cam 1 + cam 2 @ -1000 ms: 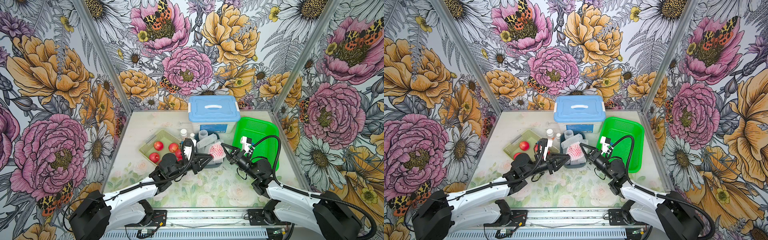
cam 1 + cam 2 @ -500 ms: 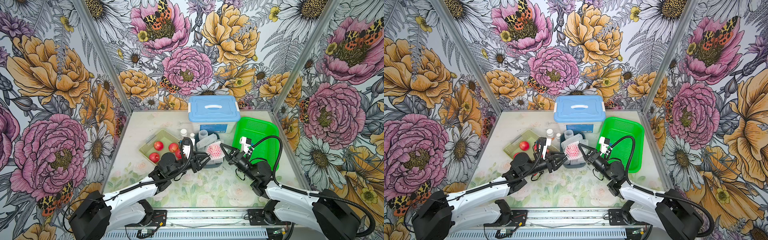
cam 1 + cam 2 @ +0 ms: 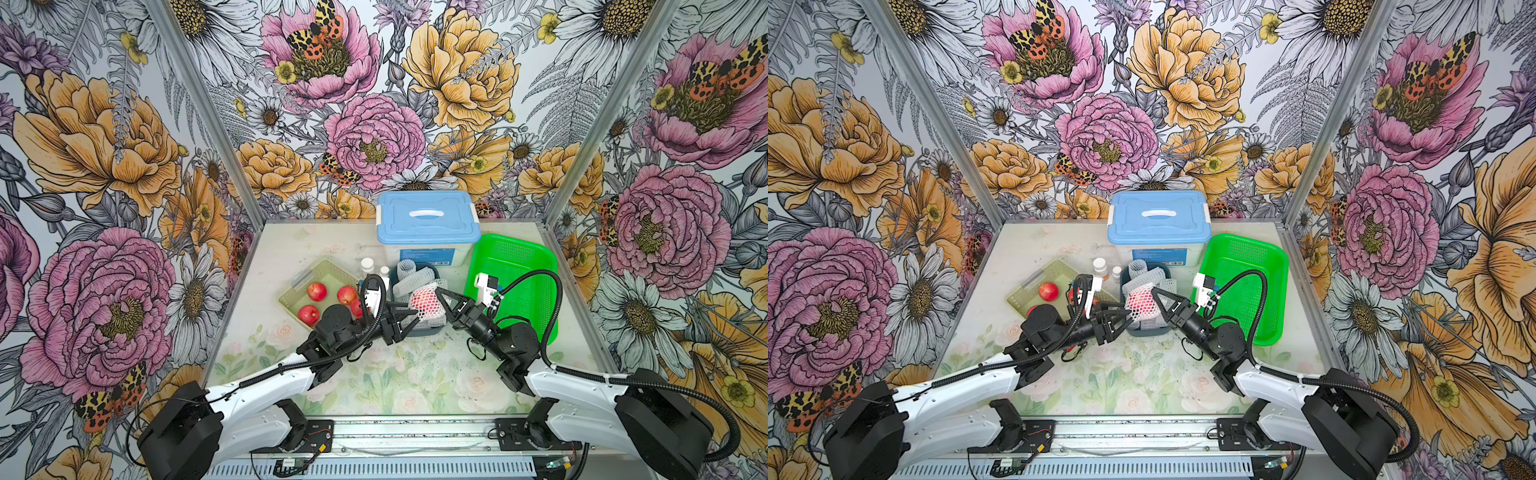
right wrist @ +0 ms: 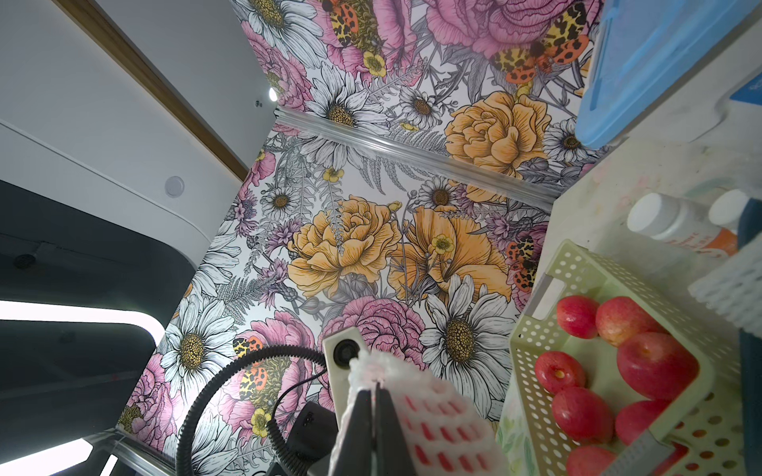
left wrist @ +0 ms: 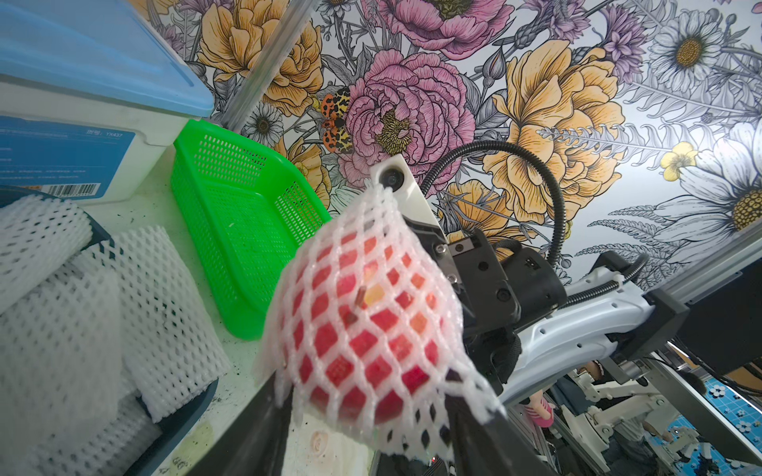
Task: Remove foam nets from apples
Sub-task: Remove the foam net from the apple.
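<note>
Both top views are bright and evenly lit, sharp throughout, with only faint soft shadows on the worktop (image 3: 399, 386) and no glare. The wrist views show strong wide-angle stretch toward their corners. There the foam nets (image 5: 62, 329) nearest the lens go soft and out of focus, and a ceiling light panel (image 4: 78, 325) blows out to plain white.

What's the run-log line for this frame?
right gripper: shut on foam net, top end | left gripper: open around net's lower end | apple: netted, off table
</note>
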Robot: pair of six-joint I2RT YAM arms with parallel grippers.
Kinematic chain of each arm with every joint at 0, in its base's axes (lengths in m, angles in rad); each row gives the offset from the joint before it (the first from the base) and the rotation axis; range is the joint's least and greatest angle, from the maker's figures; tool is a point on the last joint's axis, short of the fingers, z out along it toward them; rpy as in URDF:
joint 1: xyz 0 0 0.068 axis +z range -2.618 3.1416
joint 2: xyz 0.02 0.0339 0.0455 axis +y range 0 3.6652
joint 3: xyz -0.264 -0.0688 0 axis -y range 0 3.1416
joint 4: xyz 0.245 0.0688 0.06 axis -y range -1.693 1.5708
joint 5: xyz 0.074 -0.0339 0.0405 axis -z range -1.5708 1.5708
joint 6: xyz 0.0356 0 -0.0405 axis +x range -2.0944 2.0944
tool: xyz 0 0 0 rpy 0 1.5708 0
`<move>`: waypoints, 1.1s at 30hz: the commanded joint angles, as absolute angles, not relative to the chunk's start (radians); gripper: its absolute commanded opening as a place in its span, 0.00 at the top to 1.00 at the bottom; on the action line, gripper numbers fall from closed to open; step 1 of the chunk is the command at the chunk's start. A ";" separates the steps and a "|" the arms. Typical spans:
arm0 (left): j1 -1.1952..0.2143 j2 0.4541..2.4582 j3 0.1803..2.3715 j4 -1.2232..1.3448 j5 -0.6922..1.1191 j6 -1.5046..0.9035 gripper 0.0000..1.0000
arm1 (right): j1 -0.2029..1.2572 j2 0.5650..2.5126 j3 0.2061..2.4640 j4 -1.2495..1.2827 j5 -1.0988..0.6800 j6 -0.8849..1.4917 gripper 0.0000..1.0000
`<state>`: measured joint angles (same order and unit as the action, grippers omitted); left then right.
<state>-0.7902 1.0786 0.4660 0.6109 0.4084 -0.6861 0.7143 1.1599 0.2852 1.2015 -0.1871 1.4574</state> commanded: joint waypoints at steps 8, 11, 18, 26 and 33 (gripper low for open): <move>-0.790 1.070 0.505 0.736 0.440 -0.680 0.33 | 0.751 1.265 0.304 1.238 -0.258 1.455 1.00; -0.790 1.067 0.509 0.727 0.430 -0.671 0.29 | 0.755 1.271 0.307 1.243 -0.256 1.453 1.00; -0.789 1.044 0.508 0.704 0.381 -0.643 0.28 | 0.756 1.273 0.297 1.250 -0.250 1.456 1.00; -0.788 1.050 0.527 0.707 0.365 -0.621 0.19 | 0.760 1.300 0.307 1.279 -0.270 1.469 1.00; -0.795 1.085 0.555 0.728 0.393 -0.629 0.18 | 0.778 1.311 0.317 1.293 -0.273 1.464 1.00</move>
<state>-0.7811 1.0832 0.4835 0.5999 0.3363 -0.6514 0.7509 1.2736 0.3061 1.3079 -0.2047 1.4693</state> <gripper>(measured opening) 0.813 0.055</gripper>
